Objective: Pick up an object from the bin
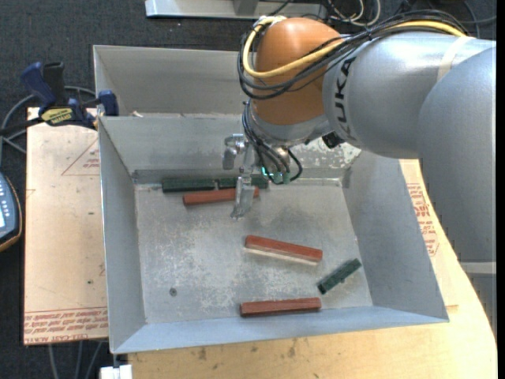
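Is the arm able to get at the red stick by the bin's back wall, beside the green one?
Probably yes. The gripper hangs at the right end of the red stick, and nothing lies on it. The green stick and back wall sit close behind, which may crowd the grasp.

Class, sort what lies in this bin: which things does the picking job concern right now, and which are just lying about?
In the job: arm; bin; red-brown stick at the far wall, beneath the arm's tip.
Lying about: dark green stick beside it; red and cream stick; small green stick; red stick at the near wall.
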